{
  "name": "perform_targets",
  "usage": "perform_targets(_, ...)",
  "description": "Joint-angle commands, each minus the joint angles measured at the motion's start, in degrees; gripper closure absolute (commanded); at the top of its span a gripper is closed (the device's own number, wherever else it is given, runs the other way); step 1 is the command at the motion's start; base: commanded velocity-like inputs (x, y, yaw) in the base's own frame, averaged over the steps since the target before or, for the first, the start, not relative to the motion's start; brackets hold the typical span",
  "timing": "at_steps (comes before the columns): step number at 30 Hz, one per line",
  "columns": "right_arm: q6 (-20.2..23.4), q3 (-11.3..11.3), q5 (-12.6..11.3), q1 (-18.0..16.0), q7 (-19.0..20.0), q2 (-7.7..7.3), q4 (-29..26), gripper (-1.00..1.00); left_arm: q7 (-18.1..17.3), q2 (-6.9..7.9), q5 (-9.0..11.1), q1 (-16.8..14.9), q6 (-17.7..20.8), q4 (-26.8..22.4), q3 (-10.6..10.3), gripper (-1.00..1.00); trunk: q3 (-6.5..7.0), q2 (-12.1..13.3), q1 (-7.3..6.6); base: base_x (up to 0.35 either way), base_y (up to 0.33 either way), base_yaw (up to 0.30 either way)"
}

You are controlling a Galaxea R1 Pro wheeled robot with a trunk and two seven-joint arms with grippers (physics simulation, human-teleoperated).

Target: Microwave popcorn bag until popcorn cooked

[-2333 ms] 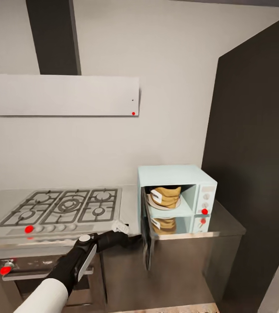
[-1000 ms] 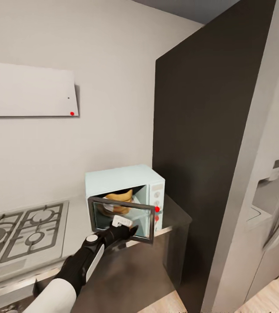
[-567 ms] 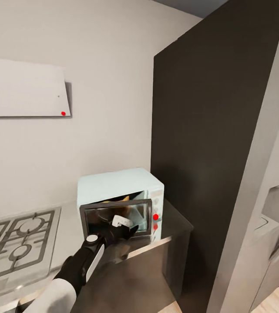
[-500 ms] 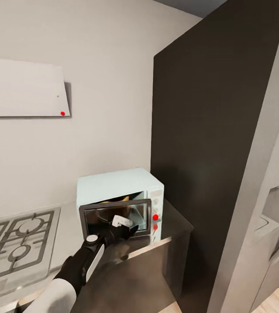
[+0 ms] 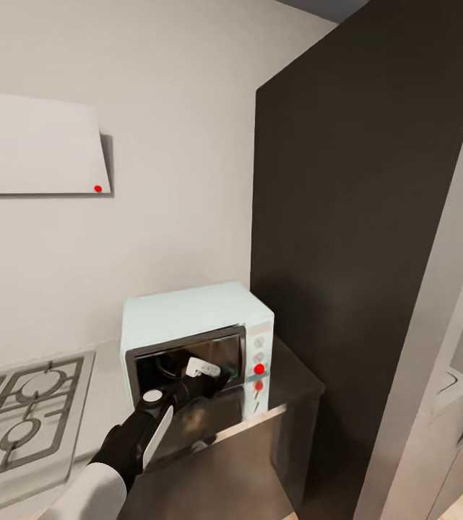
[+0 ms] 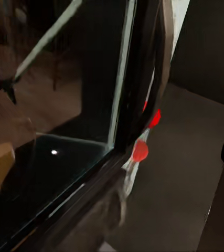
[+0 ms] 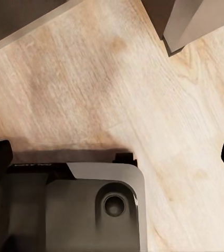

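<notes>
Left claw (image 5: 213, 380) pressed against microwave (image 5: 188, 318) door (image 5: 188, 372).

mint-white microwave (image 5: 188, 314), dark glass door (image 5: 188, 372), seemingly black tool (image 5: 213, 381)

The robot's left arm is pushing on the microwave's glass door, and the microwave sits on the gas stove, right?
Not quite. The left gripper is at the dark glass door, but the microwave sits on the grey countertop, beside the gas hob, not on it. The head view shows this.
</notes>
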Motion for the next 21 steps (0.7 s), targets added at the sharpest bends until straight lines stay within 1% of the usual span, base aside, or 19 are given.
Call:
perform_targets(1, -0.3, -0.3, 0.2, 0.0, 0.0, -0.07, 0.2, -1.0, -0.2, -0.01, 0.1, 0.0, 0.4, -0.1, 0.1, -1.0, -0.02, 0.0, 0.04, 0.182, 0.0, 0.0)
perform_targets(7, -0.4, -0.3, 0.2, 0.0, 0.0, -0.07, 0.2, -1.0, -0.2, -0.01, 0.1, 0.0, 0.4, -0.1, 0.1, -1.0, -0.02, 0.0, 0.04, 0.053, 0.0, 0.0)
perform_targets(10, -0.3, -0.3, 0.2, 0.0, 0.0, -0.07, 0.2, -1.0, -0.2, -0.01, 0.1, 0.0, 0.3, -0.1, 0.1, -1.0, -0.02, 0.0, 0.04, 0.196, 0.0, 0.0)
perform_targets(14, -0.3, -0.3, 0.2, 0.0, 0.0, -0.07, 0.2, -1.0, -0.2, -0.01, 0.1, 0.0, 0.3, -0.1, 0.2, -1.0, -0.02, 0.0, 0.04, 0.023, 0.0, 0.0)
perform_targets(16, -0.3, -0.3, 0.2, 0.0, 0.1, -0.07, 0.2, -1.0, -0.2, -0.01, 0.1, 0.0, 0.3, -0.1, 0.2, -1.0, -0.02, 0.0, 0.04, -0.197, 0.0, 0.0)
perform_targets(21, -0.4, -0.3, 0.2, 0.0, 0.1, -0.07, 0.2, -1.0, -0.2, -0.01, 0.1, 0.0, 0.3, -0.1, 0.2, -1.0, -0.02, 0.0, 0.04, -0.321, 0.0, 0.0)
